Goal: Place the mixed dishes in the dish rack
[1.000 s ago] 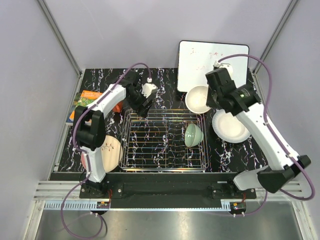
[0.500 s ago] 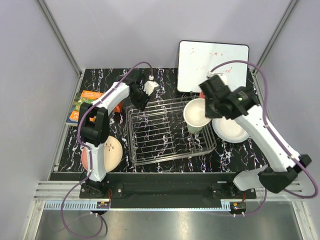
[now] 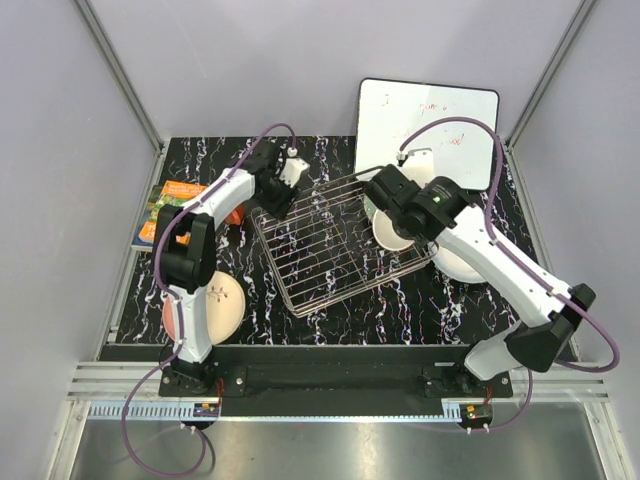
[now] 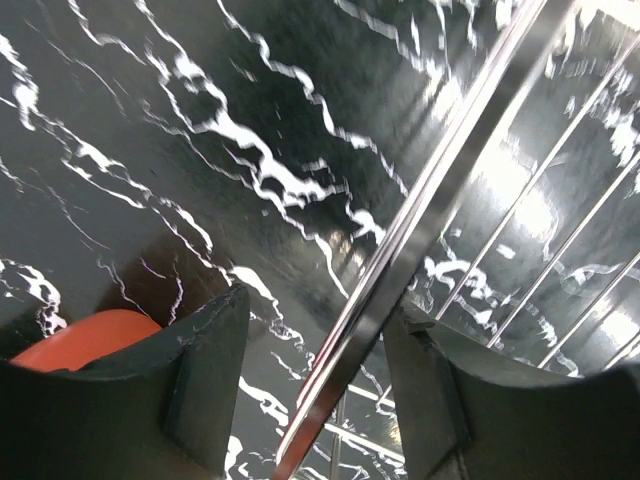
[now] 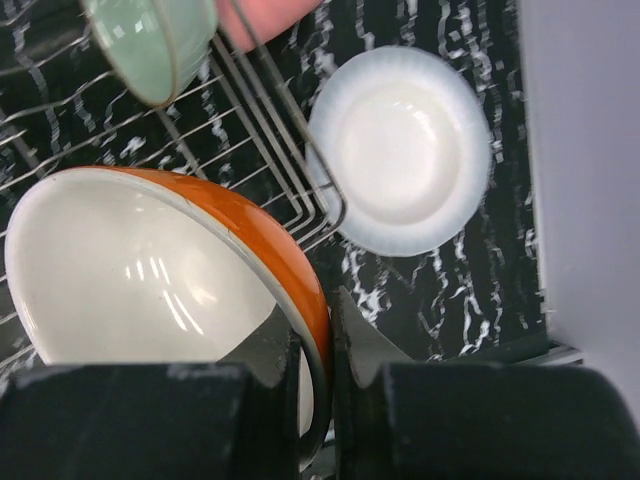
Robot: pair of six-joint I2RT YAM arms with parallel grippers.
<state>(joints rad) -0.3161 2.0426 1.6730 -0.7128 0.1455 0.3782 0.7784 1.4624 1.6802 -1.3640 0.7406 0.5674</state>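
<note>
The right gripper [image 5: 318, 340] is pinched on the rim of the orange bowl [image 5: 140, 270], held over the right end of the dish rack [image 3: 330, 255]. The rack is set askew on the table [image 3: 400, 310], with open tabletop along its near side. The left gripper [image 4: 318, 303] is spread astride the rack's far-left rim. A pale green bowl [image 5: 150, 45] lies in the rack, the white plate [image 5: 400, 150] just right of it. The held bowl is glossy, white inside.

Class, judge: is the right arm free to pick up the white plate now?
Probably not yet: the right gripper is shut on the orange bowl, leaving no free jaws, though nothing lies on the white plate.
</note>
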